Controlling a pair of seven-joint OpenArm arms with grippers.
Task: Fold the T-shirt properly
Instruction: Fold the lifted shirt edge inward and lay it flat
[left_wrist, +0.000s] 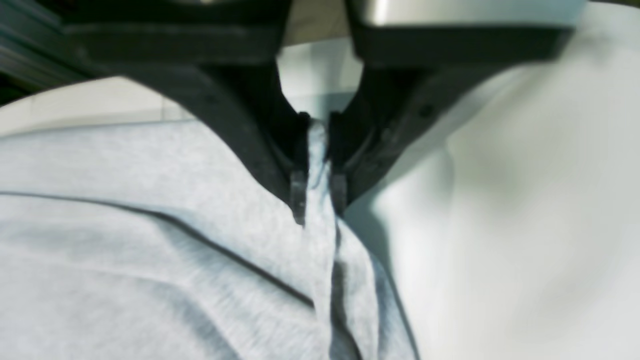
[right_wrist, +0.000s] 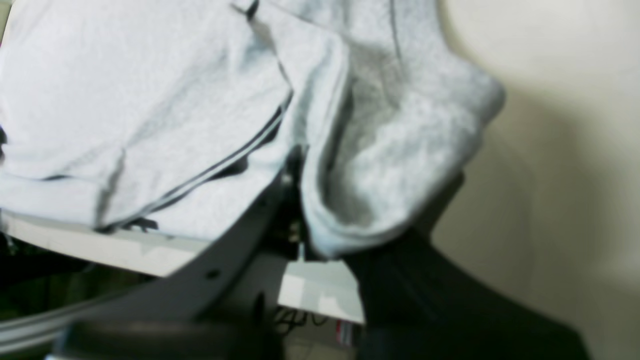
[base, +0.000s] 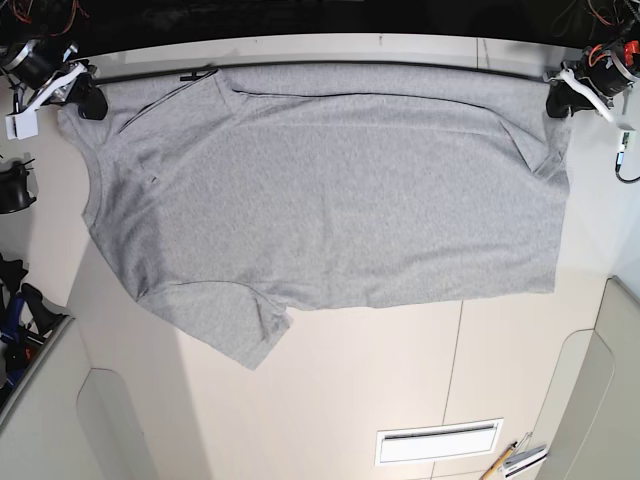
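The heather-grey T-shirt lies spread across the white table, plain side up, with one sleeve pointing toward the near edge. Its far edge runs taut in a straight line between my two grippers. At the far right corner of the base view, my left gripper is shut on a pinched fold of the cloth; in the left wrist view the gripper clamps it tightly. My right gripper holds the far left corner. In the right wrist view bunched cloth drapes over one finger of that gripper.
A slotted vent and a few pens sit near the table's front right. Dark equipment stands off the left edge. Panel seams run across the front of the tabletop.
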